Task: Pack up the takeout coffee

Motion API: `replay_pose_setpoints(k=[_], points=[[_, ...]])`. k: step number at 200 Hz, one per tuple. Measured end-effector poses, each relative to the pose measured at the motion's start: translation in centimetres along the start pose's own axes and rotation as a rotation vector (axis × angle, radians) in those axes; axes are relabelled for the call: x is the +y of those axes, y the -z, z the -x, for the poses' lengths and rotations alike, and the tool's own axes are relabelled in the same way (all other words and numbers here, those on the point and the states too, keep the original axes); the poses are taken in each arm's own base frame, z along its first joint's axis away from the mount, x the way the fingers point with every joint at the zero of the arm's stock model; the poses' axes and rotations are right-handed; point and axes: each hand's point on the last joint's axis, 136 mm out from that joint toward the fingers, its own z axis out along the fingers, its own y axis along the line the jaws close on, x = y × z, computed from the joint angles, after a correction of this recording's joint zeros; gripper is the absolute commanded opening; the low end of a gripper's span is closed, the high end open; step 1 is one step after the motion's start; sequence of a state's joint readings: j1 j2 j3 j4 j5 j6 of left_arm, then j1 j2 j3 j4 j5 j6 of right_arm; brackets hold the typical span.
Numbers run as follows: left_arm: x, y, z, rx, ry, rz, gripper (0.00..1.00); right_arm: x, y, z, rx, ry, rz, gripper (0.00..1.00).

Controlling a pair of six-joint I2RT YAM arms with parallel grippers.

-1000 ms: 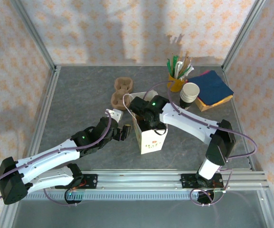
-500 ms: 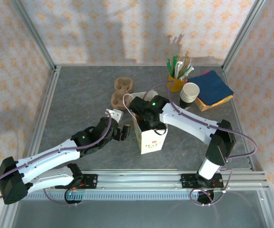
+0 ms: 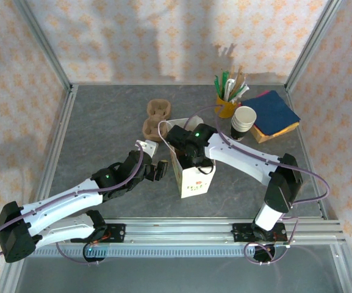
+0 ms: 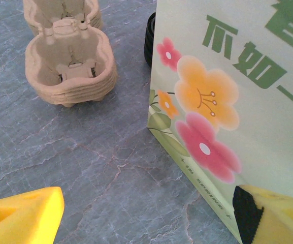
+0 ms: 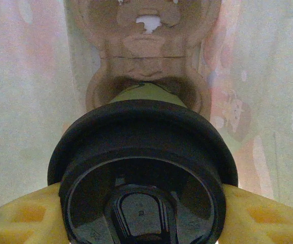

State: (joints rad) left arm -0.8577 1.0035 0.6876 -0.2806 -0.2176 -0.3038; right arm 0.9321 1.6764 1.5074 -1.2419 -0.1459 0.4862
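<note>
The takeout coffee (image 5: 143, 168), a pale cup under a round black lid, sits between the yellow fingers (image 5: 24, 218) of my right gripper (image 5: 143, 213), which is shut on it. It hangs inside the flowered paper bag (image 3: 192, 178), just above a brown pulp cup carrier (image 5: 146, 30) at the bag's bottom. From above, my right gripper (image 3: 191, 157) reaches down into the bag's mouth. My left gripper (image 3: 157, 170) stands open at the bag's left side. Its right finger (image 4: 281, 216) is clear of the printed bag wall (image 4: 237, 101).
A stack of pulp cup carriers (image 3: 157, 119) lies behind the bag, also close ahead of the left wrist (image 4: 70, 61). At the back right stand a yellow cup of sticks and straws (image 3: 226, 105), a stack of white cups (image 3: 243, 120) and blue napkins (image 3: 274, 112).
</note>
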Motion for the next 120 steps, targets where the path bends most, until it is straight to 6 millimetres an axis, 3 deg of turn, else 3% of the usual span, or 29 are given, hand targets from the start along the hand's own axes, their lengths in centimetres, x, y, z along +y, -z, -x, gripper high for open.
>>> replay_pose_setpoints(k=[120], points=[[0.0,0.02,0.02,-0.001,0.001,0.0,0.88,-0.24,-0.94,0.0,0.011,-0.008,0.0,0.53]])
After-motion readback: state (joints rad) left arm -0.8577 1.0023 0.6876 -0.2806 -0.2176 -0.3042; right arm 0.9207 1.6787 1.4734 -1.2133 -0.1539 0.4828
